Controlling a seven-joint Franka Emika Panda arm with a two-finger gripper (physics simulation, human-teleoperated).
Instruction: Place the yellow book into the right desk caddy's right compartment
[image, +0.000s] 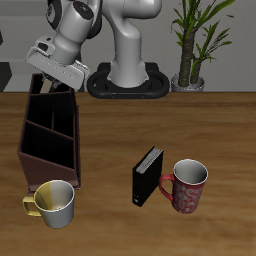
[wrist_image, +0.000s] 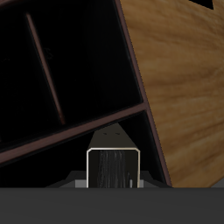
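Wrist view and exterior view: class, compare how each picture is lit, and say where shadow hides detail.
Exterior view: even, soft light, with faint shadows beside the black book and the red mug. Wrist view: the right desk caddy has near-black compartments whose floors cannot be made out, while the table is dimly lit and blurred.

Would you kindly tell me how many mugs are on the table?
2. A yellow mug stands at the caddy's front end; a red mug stands beside the black book. None seem hidden.
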